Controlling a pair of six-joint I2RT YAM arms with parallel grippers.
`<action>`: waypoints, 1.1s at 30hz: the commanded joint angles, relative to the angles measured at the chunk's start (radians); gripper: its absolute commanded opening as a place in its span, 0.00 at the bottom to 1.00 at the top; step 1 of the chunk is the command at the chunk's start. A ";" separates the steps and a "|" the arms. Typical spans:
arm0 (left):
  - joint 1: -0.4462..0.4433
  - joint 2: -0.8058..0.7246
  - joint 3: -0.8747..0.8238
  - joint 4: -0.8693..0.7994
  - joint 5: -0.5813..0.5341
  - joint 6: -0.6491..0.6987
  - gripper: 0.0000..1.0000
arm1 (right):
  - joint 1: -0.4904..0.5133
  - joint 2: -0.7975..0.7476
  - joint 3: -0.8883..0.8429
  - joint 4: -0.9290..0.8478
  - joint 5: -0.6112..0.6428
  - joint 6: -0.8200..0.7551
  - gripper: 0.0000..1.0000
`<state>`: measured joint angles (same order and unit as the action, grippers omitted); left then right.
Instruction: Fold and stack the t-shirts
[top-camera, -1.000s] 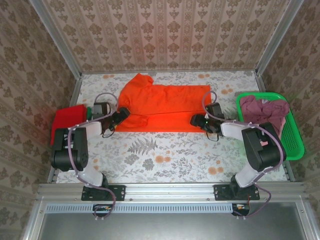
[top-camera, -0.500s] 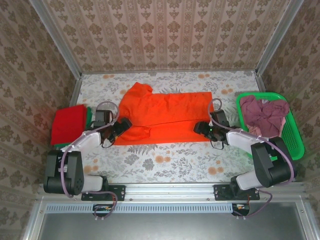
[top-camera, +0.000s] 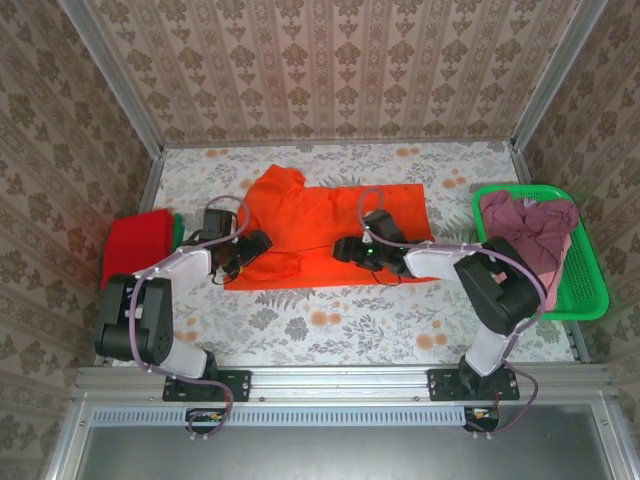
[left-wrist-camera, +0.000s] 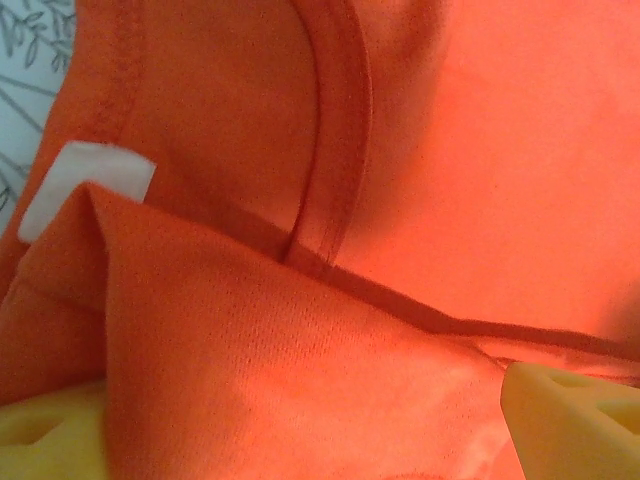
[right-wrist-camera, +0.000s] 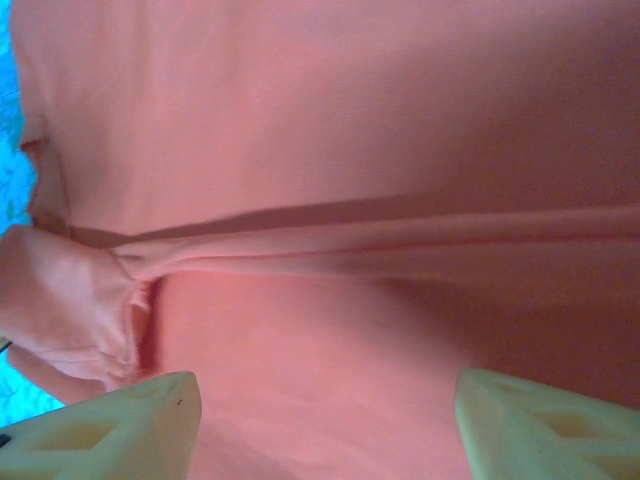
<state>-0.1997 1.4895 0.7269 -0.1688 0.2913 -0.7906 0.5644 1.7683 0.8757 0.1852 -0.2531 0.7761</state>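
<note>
Both arms (top-camera: 435, 262) show black joints, white links, looping grey cables (top-camera: 209, 212) and pale yellow fingers (left-wrist-camera: 570, 420)

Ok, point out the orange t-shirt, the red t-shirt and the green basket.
orange t-shirt (top-camera: 330, 212): top view, its middle.
red t-shirt (top-camera: 135, 245): top view, its middle.
green basket (top-camera: 593, 275): top view, right rim.

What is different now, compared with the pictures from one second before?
The right gripper moved left across the orange t-shirt, toward the left gripper, which shifted only slightly. Both stand open over the cloth. The red t-shirt and the green basket stayed in place.
</note>
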 joint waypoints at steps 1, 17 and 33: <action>0.030 0.023 0.035 0.032 0.000 0.030 0.89 | 0.044 0.079 0.096 0.067 -0.043 0.035 0.68; 0.083 0.106 0.127 0.073 0.040 0.077 0.88 | 0.032 0.276 0.328 0.000 -0.048 -0.013 0.67; -0.075 0.026 0.189 -0.023 -0.240 0.190 0.91 | -0.115 0.043 0.089 -0.038 0.135 -0.101 0.67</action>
<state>-0.2409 1.5036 0.8787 -0.1726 0.1356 -0.6456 0.4915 1.8225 1.0046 0.1894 -0.1600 0.7010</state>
